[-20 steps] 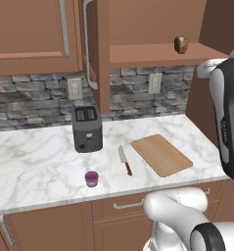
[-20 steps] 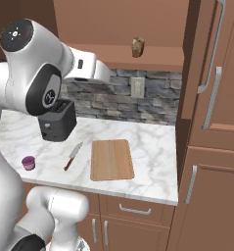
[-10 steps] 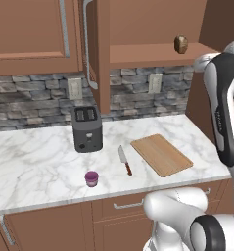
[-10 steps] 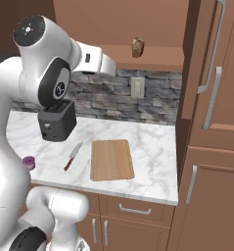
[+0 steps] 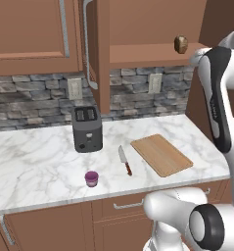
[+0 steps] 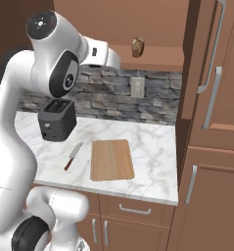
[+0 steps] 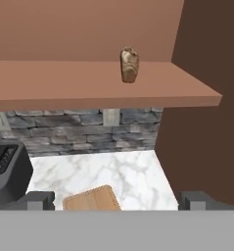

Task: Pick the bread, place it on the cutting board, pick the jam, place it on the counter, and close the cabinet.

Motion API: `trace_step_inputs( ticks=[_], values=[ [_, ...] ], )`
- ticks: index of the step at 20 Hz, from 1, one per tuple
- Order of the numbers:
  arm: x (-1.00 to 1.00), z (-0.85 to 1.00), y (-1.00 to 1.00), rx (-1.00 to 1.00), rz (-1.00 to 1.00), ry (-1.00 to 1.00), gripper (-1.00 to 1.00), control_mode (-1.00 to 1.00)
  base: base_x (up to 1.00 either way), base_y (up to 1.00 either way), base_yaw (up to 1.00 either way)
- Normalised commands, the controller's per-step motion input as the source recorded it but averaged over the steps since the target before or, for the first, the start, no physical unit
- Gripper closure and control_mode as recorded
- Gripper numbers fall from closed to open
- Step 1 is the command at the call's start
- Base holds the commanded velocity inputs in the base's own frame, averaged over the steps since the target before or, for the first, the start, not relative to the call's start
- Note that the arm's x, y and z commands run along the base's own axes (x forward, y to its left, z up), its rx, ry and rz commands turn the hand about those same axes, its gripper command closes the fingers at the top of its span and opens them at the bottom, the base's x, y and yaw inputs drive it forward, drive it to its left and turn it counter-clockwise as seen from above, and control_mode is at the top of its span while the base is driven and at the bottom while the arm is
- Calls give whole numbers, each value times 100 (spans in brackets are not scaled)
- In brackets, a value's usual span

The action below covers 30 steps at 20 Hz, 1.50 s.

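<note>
1. Left base view: small dark-brown crusty bread (image 5: pixel 180 44) sits near the right end of the brown wooden shelf (image 5: pixel 148 54); tiny purple jam jar (image 5: pixel 91 178) stands near the white marble counter's (image 5: pixel 35 166) front edge.
2. Right base view: light tan wooden cutting board (image 6: pixel 111 159) lies bare by the counter's front edge.
3. Hand view: gripper (image 7: pixel 116 200) fingers stand wide apart, holding nothing, facing the bread.

The bread (image 7: pixel 129 64) is mottled tan and brown on a reddish-brown shelf (image 7: pixel 89 83). The table (image 5: pixel 35 166) is white marble with grey veins. The jam (image 5: pixel 91 178) is purple, the cutting board (image 5: pixel 161 154) pale tan, the toaster (image 5: pixel 86 129) dark grey, the knife (image 5: pixel 125 160) red-handled.
</note>
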Motion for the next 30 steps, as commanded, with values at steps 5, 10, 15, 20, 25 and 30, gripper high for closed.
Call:
trace_step_inputs(
  ticks=[5, 10, 15, 20, 25, 30],
  values=[
    [31, 0, -4, 0, 0, -7, -100, -100, 0, 0, 0],
    [25, 0, -5, 0, 0, -9, -100, -100, 0, 0, 0],
    [26, 0, -2, 0, 0, -2, -100, -100, 0, 0, 0],
    [35, 0, -7, 0, 0, 0, -100, -100, 0, 0, 0],
    [41, 0, -13, 0, 0, 0, -100, -100, 0, 0, 0],
    [37, 0, -14, 0, 0, 0, -100, -100, 0, 0, 0]
  ],
)
